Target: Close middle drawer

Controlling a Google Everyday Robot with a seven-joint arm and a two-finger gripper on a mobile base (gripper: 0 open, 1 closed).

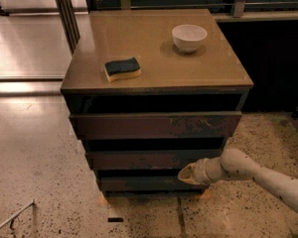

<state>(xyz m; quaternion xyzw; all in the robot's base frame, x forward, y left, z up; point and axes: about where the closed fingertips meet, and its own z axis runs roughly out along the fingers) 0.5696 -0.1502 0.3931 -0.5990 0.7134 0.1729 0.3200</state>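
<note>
The middle drawer (149, 159) is the second of three dark-brown fronts on the cabinet, below the taller scratched front (154, 126) and above the shorter lowest front (144, 183). A dark gap shows above it, and its inside floor is hidden. My gripper (186, 174) is at the end of the pale arm that comes in from the lower right. Its tip is at the right end of the middle front's lower edge, over the gap above the lowest front.
A blue-and-yellow sponge (122, 68) and a white bowl (189, 36) sit on the cabinet top (154, 53). A dark wall and rail run behind and to the right. The speckled floor (35, 182) lies to the left and in front, with a metal bar at the lower left.
</note>
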